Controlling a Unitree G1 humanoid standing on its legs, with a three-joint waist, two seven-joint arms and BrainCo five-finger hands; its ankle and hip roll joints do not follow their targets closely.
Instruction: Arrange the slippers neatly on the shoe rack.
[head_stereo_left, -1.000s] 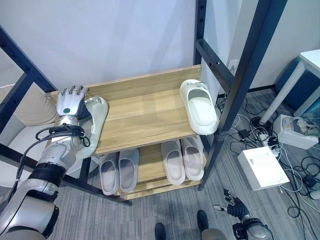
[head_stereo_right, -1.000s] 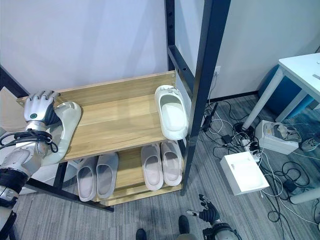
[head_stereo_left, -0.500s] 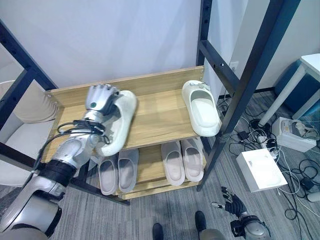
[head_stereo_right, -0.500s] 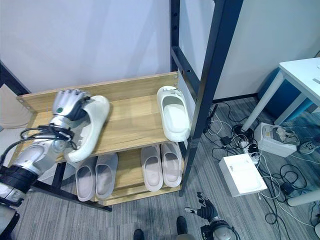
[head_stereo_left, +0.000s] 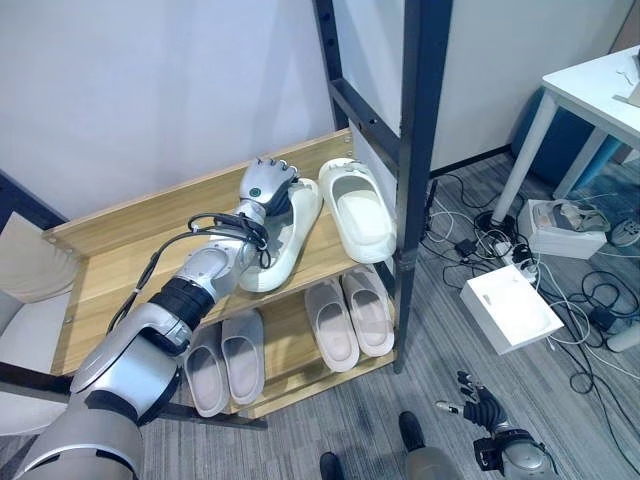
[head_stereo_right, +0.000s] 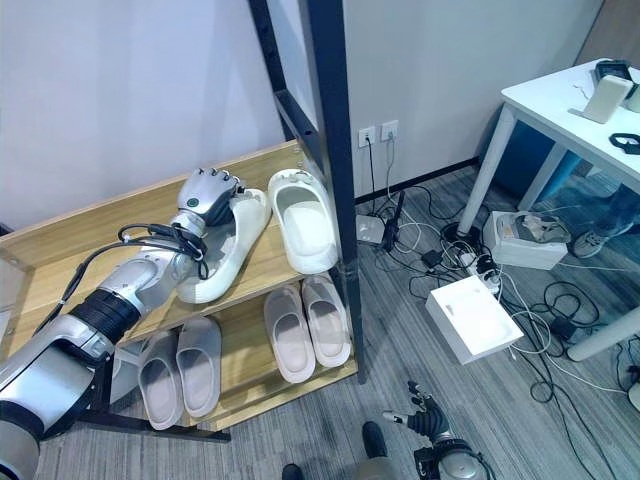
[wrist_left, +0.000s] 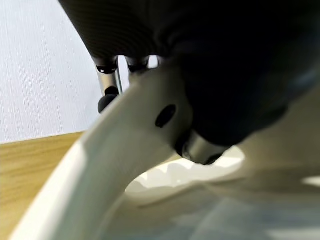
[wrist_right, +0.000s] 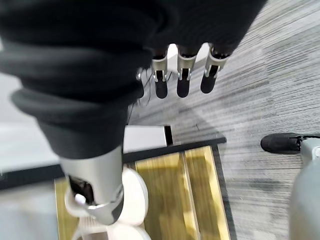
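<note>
On the wooden top shelf (head_stereo_left: 120, 255) of the shoe rack, my left hand (head_stereo_left: 266, 186) is shut on a white slipper (head_stereo_left: 288, 235). Its fingers and thumb curl round the slipper's strap (wrist_left: 135, 125). This slipper lies close beside a second white slipper (head_stereo_left: 360, 208) at the shelf's right end, the two angled towards each other with toes to the wall. The lower shelf (head_stereo_left: 290, 375) holds two pairs of pale slippers, one (head_stereo_left: 225, 355) on the left and one (head_stereo_left: 350, 320) on the right. My right hand (head_stereo_left: 478, 408) hangs low over the carpet, open, fingers (wrist_right: 182, 75) straight.
A black frame post (head_stereo_left: 420, 150) rises just right of the rack, with a slanted bar behind it. A white box (head_stereo_left: 510, 310), cables and a power strip lie on the carpet to the right. A white table (head_stereo_left: 590, 90) stands at the far right.
My left hand has carried the white slipper from the shelf's left part rightwards to beside the other white slipper. The camera has also turned, shifting the whole scene.
</note>
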